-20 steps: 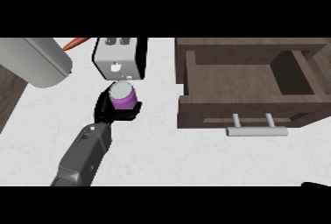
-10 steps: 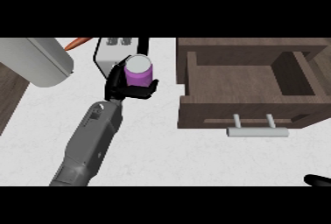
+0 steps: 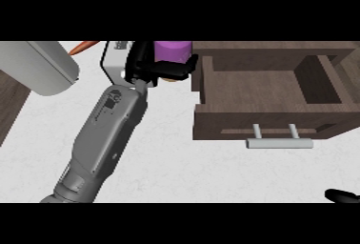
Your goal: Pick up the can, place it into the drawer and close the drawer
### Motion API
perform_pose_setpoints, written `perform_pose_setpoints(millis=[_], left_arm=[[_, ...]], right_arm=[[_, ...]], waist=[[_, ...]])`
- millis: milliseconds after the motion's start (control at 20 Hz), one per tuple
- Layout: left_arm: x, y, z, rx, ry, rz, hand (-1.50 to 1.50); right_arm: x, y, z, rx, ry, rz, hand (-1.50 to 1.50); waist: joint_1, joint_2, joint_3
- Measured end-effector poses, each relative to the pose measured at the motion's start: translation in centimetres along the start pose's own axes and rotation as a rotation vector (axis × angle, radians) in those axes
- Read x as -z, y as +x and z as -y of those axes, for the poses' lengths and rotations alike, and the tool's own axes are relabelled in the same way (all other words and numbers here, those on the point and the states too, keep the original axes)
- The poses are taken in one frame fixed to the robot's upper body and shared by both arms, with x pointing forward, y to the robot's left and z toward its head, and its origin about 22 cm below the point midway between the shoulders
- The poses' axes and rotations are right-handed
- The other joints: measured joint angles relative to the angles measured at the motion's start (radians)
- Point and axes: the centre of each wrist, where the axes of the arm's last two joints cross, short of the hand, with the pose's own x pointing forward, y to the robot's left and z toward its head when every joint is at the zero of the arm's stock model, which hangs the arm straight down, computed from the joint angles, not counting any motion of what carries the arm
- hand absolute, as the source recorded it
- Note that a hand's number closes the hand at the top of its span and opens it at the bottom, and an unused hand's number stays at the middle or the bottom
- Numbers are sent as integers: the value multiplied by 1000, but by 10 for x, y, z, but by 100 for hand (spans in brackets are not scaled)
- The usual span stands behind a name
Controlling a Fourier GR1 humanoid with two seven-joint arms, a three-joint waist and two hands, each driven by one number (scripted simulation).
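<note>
Gripping the purple can (image 3: 173, 48) at twelve o'clock, the left hand (image 3: 156, 68) has its fingers curled round it just beside the open drawer (image 3: 265, 83), whose near wall could catch the can if it crosses low. At five o'clock the right hand (image 3: 342, 195) barely shows, fingers unclear. No writing is readable on can or drawer.

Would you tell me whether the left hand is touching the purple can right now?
Touching. In the head view the left hand has its black fingers curled round the purple can, overlapping its lower part, with the can held up beside the open drawer.
</note>
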Motion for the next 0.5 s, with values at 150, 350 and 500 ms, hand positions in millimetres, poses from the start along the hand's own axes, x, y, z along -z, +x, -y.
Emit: perform_pose_setpoints(millis=[150,350,500], left_arm=[[8,30,21,21,-10,14,150],[21,61,43,36,-16,12,150],[27,83,61,52,-28,7,150]], right_arm=[[1,2,-1,-6,-2,3,-150],[3,4,-4,0,1,2,-150],[5,9,-4,5,-1,4,-150]], waist=[[-3,1,0],[-13,4,0],[-15,5,0]])
